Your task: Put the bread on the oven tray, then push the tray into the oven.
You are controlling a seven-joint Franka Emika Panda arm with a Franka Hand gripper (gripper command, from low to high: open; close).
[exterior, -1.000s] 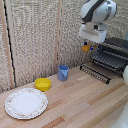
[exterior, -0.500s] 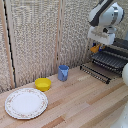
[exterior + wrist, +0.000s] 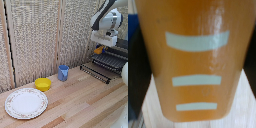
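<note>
The wrist view is almost wholly filled by the bread (image 3: 193, 60), a glossy orange slab with three pale bars on its face, so close to the camera that the dark jaws show only at its sides. In the exterior view the clamp (image 3: 99, 48) hangs under its white block with that same orange bread (image 3: 98, 50) pinched between its dark fingers, the jaws closed onto it and the bread lifted clear of any surface. Just below and beyond the jaws, toward the exterior view's right, lies the oven pan (image 3: 111, 60), a dark tray of thin parallel bars drawn out from the oven (image 3: 120, 47), whose black body is partly hidden behind the arm. Under the pan, the slatted black flap (image 3: 96, 73) slopes down to the wooden table (image 3: 85, 105). Further from the jaws, toward the exterior view's left, stands the blue cup (image 3: 63, 73), then the yellow bowl (image 3: 42, 84), and farthest off the patterned white plate (image 3: 26, 102).
</note>
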